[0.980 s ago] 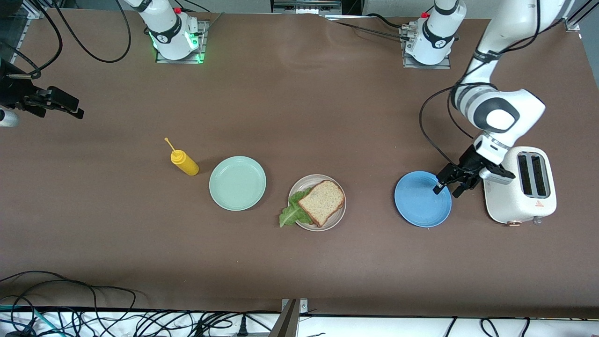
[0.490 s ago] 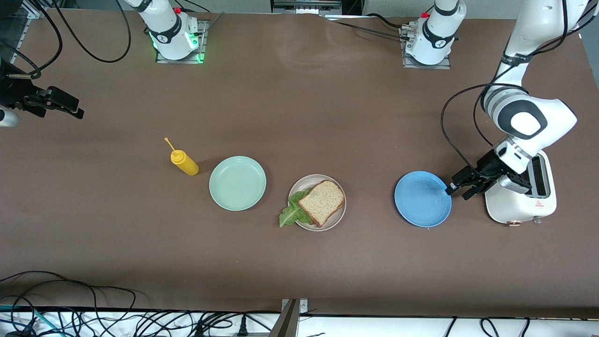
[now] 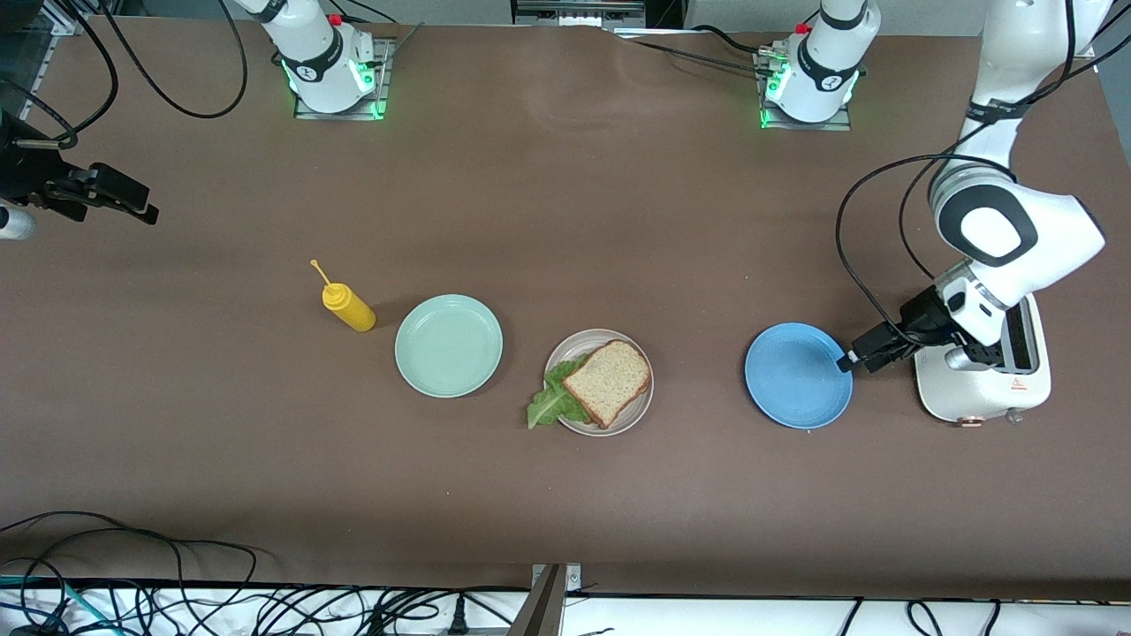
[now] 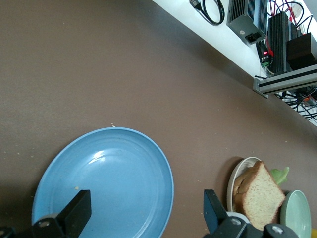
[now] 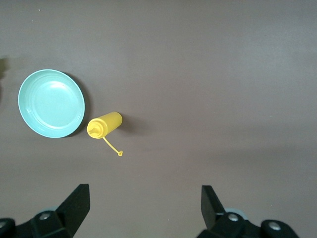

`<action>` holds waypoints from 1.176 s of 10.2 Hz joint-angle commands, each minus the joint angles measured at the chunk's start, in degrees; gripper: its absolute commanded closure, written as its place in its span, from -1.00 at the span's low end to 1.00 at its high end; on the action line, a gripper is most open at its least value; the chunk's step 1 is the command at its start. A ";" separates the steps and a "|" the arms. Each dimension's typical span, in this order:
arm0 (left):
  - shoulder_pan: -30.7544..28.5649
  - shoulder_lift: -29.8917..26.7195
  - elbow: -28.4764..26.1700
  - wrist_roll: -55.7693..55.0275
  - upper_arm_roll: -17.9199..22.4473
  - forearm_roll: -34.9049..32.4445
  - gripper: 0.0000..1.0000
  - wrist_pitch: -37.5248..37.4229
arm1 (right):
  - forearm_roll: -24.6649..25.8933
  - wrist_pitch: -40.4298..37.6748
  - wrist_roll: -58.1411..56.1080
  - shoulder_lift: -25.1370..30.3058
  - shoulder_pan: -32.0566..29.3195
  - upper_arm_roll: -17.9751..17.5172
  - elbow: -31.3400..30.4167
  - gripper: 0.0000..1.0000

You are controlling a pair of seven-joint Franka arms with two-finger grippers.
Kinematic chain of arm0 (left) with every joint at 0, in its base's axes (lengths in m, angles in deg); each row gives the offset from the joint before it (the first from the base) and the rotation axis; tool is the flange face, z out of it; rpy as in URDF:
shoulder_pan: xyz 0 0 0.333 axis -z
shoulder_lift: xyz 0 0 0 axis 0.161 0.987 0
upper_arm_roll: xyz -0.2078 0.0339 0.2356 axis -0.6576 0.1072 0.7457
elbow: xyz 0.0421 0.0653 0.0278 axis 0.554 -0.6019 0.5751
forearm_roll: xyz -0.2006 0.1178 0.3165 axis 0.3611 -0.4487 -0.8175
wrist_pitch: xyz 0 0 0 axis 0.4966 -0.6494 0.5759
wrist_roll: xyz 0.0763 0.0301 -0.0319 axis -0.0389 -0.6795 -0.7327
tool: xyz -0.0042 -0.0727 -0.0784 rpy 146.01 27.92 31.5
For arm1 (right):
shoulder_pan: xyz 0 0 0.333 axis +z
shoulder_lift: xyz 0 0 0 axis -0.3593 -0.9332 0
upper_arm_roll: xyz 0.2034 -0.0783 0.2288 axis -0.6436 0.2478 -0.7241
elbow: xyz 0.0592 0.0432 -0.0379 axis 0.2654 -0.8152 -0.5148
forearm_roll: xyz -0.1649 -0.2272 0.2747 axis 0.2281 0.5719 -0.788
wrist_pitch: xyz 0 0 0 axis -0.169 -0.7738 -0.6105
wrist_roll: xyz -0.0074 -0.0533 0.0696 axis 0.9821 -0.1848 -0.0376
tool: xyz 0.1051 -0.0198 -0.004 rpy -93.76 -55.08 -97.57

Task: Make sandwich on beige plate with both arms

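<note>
The beige plate [image 3: 640,408] sits mid-table, between a mint-green plate and a blue plate. A speckled bread slice [image 3: 608,381] lies on it over a ruffled lettuce leaf [image 3: 552,402] that hangs past the rim. In the left wrist view the bread slice [image 4: 261,197] covers the edge of a second slice [image 4: 240,182] on the beige plate [image 4: 237,171]. My left gripper [image 3: 855,361] hangs open and empty over the blue plate's rim, beside the toaster. My right gripper [image 3: 140,205] waits open and empty above the right arm's end of the table.
The blue plate [image 3: 795,375] is bare. A white toaster [image 3: 963,393] stands beside it at the left arm's end. The mint-green plate [image 3: 448,344] and a yellow squeeze bottle [image 3: 351,307] lie toward the right arm's end. Cables run along the near table edge.
My left arm has swung toward the toaster. Its open gripper moved from over the blue plate to the plate's rim. The right arm has not moved.
</note>
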 commanded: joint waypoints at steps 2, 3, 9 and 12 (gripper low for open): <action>0.04 -0.99 4.42 -13.57 0.86 -10.94 -1.00 -5.61 | -0.83 -0.93 0.85 -0.49 0.19 0.19 1.32 -1.00; 0.04 -0.99 6.52 -18.49 1.47 -15.59 -1.00 -8.41 | -0.83 -0.93 0.85 -0.49 0.19 0.19 1.32 -1.00; -0.04 -0.91 18.39 -33.28 2.62 -38.27 -1.00 -21.95 | -0.83 -0.93 0.85 -0.49 0.01 0.28 1.32 -1.00; 0.30 -0.64 25.24 -36.20 2.54 -50.05 -1.00 -28.81 | -0.83 -0.93 0.85 -0.49 0.01 0.28 1.32 -1.00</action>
